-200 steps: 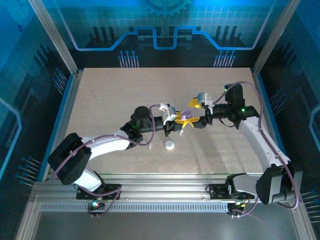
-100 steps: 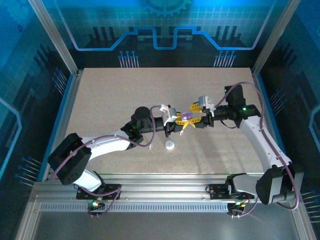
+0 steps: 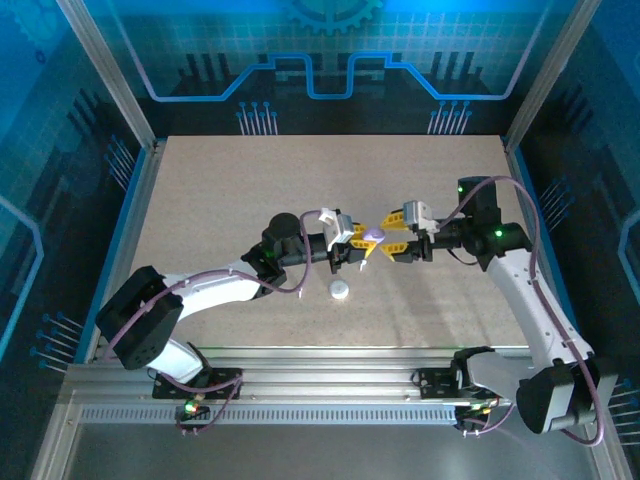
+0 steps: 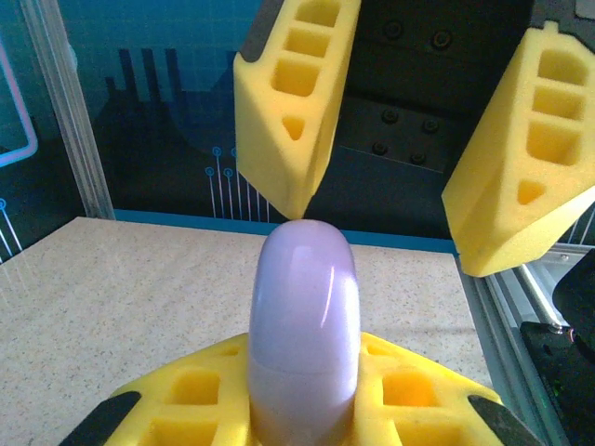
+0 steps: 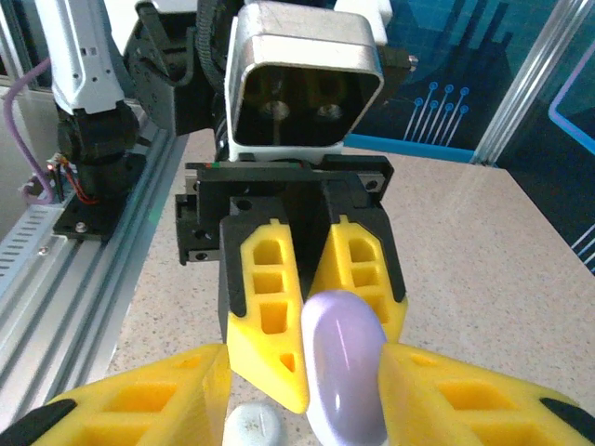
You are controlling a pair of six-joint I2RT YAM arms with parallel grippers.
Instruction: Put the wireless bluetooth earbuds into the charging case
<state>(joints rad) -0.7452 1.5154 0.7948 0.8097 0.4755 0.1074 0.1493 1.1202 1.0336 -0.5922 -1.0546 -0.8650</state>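
The left gripper (image 3: 362,244) is closed on the case (image 4: 302,325), a pale purple capsule clamped by its lower half, with the lid end projecting beyond the fingertips. The case is held clear of the table (image 3: 220,200), near its middle. The lid is shut, and a seam is seen across the body in the left wrist view.

The right gripper (image 4: 386,223) is set over the lid end with its jaws partly apart. One finger (image 4: 296,139) is touching the top of the lid and the other stands clear to the side, so nothing is gripped by it. A white puck (image 3: 340,290) lies on the table just beside the two grippers.

The step in hand is judged to be the opening of the case, ahead of any insertion. For the next move, the right jaws are to be centred on the lid and closed on it, and the lid is then to be drawn off or swung back while the base is clamped. Whether the lid hinges or pulls off cannot be told, nor whether earbuds are already inside.
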